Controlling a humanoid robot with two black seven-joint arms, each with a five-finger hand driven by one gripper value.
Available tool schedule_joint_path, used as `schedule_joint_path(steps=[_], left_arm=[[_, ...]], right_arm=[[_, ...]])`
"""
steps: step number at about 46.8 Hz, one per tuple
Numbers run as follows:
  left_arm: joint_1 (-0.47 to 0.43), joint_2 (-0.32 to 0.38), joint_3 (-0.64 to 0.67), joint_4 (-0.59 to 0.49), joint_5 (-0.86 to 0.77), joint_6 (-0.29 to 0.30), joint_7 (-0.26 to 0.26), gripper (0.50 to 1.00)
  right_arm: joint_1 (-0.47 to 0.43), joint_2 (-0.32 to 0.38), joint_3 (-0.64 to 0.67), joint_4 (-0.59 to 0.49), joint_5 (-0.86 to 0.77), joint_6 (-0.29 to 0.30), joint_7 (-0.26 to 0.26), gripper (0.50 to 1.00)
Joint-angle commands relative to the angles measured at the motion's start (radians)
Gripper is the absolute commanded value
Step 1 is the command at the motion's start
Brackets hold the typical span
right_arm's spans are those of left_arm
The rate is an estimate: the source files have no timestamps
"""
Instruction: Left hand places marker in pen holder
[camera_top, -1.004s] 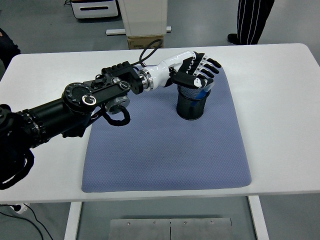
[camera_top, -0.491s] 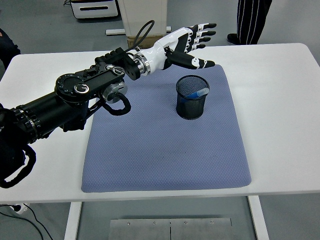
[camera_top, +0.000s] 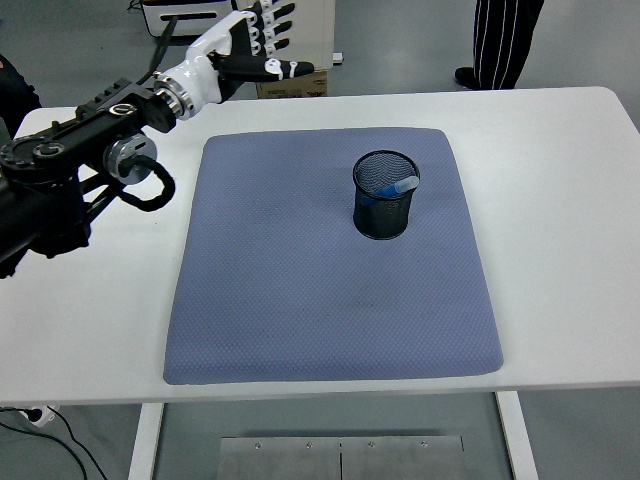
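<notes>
— One hand is showing: the left hand (camera_top: 250, 45), raised over the far left corner of the white table (camera_top: 560, 230). Is it gripping anything?

— Nothing is sitting in it. Its fingers (camera_top: 278, 15) are lying stretched out and relaxed, pointing to the right, and the thumb is reaching out flat beneath them. The black arm is coming in from the left edge, with a cable looping under the forearm.

— Where is the marker (camera_top: 398, 187) sitting?

— It is lying inside the pen holder (camera_top: 385, 196), leaning against the right side of the rim. Its pale end is poking up near the rim while the blue body is sloping down into the cup.

— And the holder itself?

— It is a black mesh cup, standing upright on the blue-grey mat (camera_top: 320, 300), in the far right part of it. The hand is hanging well apart from it, off beyond the mat's far left corner.

— Is the right arm showing anywhere?

— No part of it is appearing in this view.

— Anything else worth telling?

— A person's legs (camera_top: 505, 40) in dark striped trousers are standing beyond the table's far edge at the top right, and a cardboard box (camera_top: 290, 85) is resting on the floor behind the table, just under the hand.
</notes>
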Motion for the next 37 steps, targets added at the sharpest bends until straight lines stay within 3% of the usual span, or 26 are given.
schedule_joint_path(steps=[1, 4, 10, 21, 37], left_arm=[[0.042, 0.044, -0.048, 0.0, -0.028, -0.002, -0.05, 1.0], [0.084, 0.089, -0.078, 0.0, -0.048, -0.004, -0.084, 1.0], [0.156, 0.158, -0.101, -0.002, -0.096, -0.007, -0.09, 1.0], [0.281, 0.19, -0.153, 0.0, -0.242, -0.021, -0.093, 1.0], [0.401, 0.221, -0.262, 0.0, -0.297, -0.052, -0.093, 1.0]], right_arm=[[0.001, 0.0, 0.0, 0.0, 0.0, 0.001, 0.0, 1.0], [0.001, 0.0, 0.0, 0.001, 0.0, 0.001, 0.0, 1.0], [0.001, 0.0, 0.0, 0.001, 0.0, 0.0, 0.0, 1.0], [0.001, 0.0, 0.0, 0.001, 0.0, 0.0, 0.0, 1.0], [0.0, 0.0, 0.0, 0.0, 0.0, 0.0, 0.0, 1.0]])
